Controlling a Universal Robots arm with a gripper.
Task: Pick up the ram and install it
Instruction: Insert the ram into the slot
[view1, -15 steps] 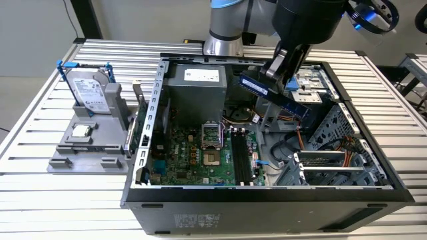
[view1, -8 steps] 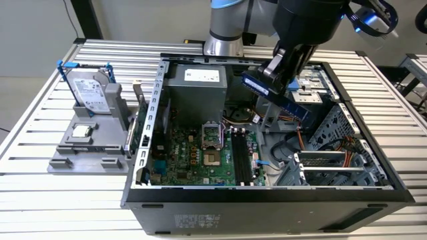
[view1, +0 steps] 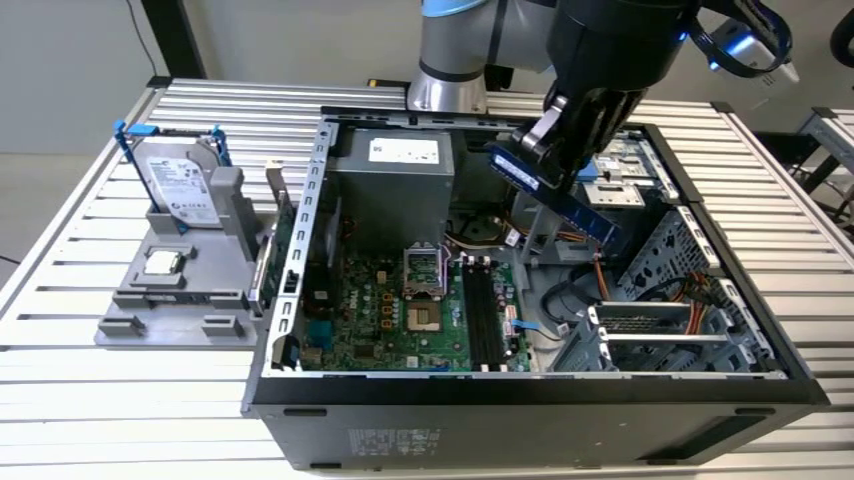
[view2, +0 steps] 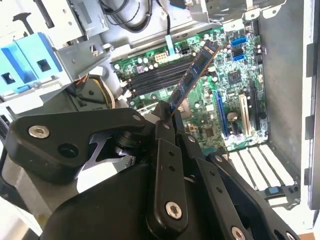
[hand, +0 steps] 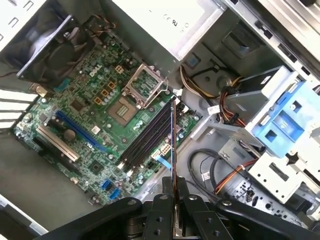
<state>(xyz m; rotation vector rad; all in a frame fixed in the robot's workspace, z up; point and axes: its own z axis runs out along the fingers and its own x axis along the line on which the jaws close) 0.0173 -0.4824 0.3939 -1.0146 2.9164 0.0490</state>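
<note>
Exterior view's left: We see a silver hard drive (view1: 184, 185) with blue rails standing upright in a grey holder (view1: 174, 300) on the slatted table (view1: 80, 400), well apart from the work.

Centre: The open computer case (view1: 534, 420) lies on its side, its green motherboard (view1: 380, 320) exposed. The long black memory slots (view1: 483, 320) look empty to us.

The ram: The ram (view1: 587, 215) hangs tilted in the air above the case, over the stretch between the slots and the drive bays, touching no part of the board. In the second wrist view it juts out over the motherboard.

Gripper: The gripper (view1: 554, 165) is pinched narrowly around the middle of the stick. In the first wrist view we see the ram edge-on between the black fingers (hand: 192, 205).

Exterior view's right: A perforated metal drive cage (view1: 667, 330) sits just beside the slots, with orange and black cables (view1: 601, 270) near it.

Progress: We judge the pick-up done. The installing is left, since the ram is aloft and not yet in any slot.
</note>
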